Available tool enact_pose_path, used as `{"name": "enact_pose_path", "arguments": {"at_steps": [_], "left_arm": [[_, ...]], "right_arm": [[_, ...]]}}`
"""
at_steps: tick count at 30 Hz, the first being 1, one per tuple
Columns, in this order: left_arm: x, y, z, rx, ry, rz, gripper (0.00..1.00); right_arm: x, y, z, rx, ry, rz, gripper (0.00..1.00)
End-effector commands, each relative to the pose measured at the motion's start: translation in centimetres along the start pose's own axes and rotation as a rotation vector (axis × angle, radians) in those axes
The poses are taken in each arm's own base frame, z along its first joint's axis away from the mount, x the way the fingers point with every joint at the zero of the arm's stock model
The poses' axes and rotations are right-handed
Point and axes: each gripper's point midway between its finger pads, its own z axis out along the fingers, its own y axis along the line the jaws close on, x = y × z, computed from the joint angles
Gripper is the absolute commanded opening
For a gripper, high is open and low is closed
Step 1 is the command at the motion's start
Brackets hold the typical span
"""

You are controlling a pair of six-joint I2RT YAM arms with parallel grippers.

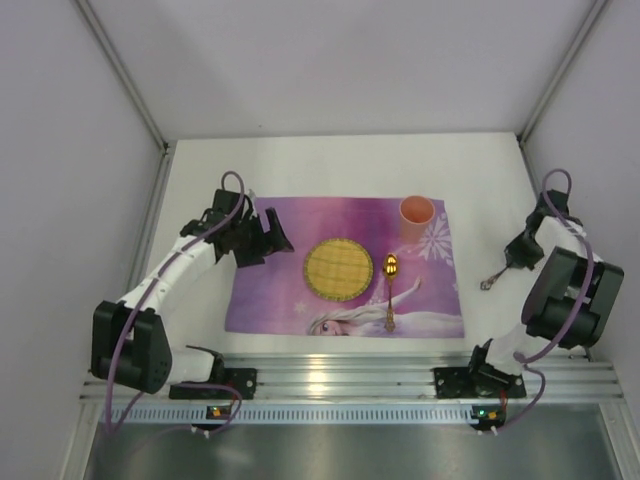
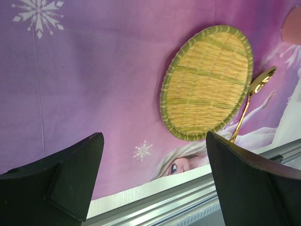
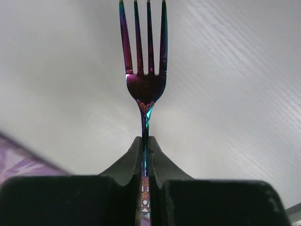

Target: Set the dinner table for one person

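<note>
White desk (image 1: 330,165) spans between pale walls (image 1: 60,150), with a purple mat (image 1: 280,295) on it.
Our right claw (image 3: 146,143) pinches a fork (image 3: 146,87) by the handle, over bare desk right of the mat; our left claw (image 1: 274,236) gapes wide above the mat's left part, near the woven plate (image 1: 338,268).

We see a glossy, iridescent purple metal fork (image 3: 146,84), a matt white table (image 1: 330,165), a purple printed cloth placemat (image 1: 270,290), a round, rough woven straw plate (image 1: 338,268) and a shiny gold metal spoon (image 1: 391,267).
</note>
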Motion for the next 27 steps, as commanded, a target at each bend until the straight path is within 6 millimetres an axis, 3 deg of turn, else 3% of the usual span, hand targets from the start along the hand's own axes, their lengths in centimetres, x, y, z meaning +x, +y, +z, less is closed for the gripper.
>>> {"name": "enact_pose_path", "arguments": {"at_steps": [1, 5, 6, 8, 9, 10, 12, 14, 15, 17, 18, 19, 21, 22, 27], "left_arm": [[-3.1, -3.2, -1.5, 0.099, -0.086, 0.024, 0.95], [-4.2, -7.3, -2.8, 0.230, -0.105, 0.080, 0.98], [-4.7, -9.5, -3.6, 0.274, -0.121, 0.118, 0.98], [-4.8, -11.9, -3.9, 0.322, -0.123, 0.163, 0.98], [-5.7, -14.0, -4.9, 0.364, -0.150, 0.193, 0.98], [-4.8, -15.8, -4.7, 0.397, -0.122, 0.224, 0.97], [-4.5, -19.7, -5.8, 0.487, -0.127, 0.270, 0.97], [-3.9, -21.8, -5.3, 0.528, -0.104, 0.285, 0.94], [-3.6, -24.1, -6.1, 0.581, -0.112, 0.319, 0.94], [-2.7, -25.9, -5.0, 0.617, -0.069, 0.340, 0.92], [-1.8, -27.9, -5.7, 0.676, -0.048, 0.377, 0.91], [-1.1, -28.5, -4.4, 0.676, -0.014, 0.388, 0.90], [0.5, -30.7, -4.4, 0.722, 0.014, 0.429, 0.89], [1.2, -31.0, -3.5, 0.723, 0.038, 0.436, 0.89], [5.4, -34.4, -3.2, 0.811, 0.112, 0.464, 0.85]], "right_arm": [[-3.4, 6.2, -8.2, -0.207, -0.179, -0.037, 0.00], [-1.3, 12.6, -16.0, -0.391, -0.201, -0.100, 0.00], [-0.8, 13.4, -17.3, -0.421, -0.197, -0.110, 0.00], [0.7, 15.6, -21.2, -0.510, -0.194, -0.130, 0.00], [1.7, 16.6, -22.6, -0.549, -0.187, -0.155, 0.00], [2.1, 17.0, -24.7, -0.587, -0.191, -0.146, 0.00], [4.0, 18.2, -26.8, -0.648, -0.175, -0.177, 0.00], [6.1, 19.0, -29.2, -0.729, -0.131, -0.193, 0.00], [6.7, 19.1, -30.0, -0.756, -0.121, -0.196, 0.00], [8.3, 19.5, -31.1, -0.797, -0.086, -0.214, 0.00], [8.6, 19.4, -31.7, -0.815, -0.083, -0.215, 0.00], [9.0, 19.4, -32.0, -0.827, -0.078, -0.219, 0.00], [9.5, 19.2, -32.5, -0.845, -0.071, -0.228, 0.00], [9.6, 19.1, -32.7, -0.853, -0.071, -0.227, 0.00], [9.9, 18.2, -33.5, -0.874, -0.077, -0.232, 0.00]]}}
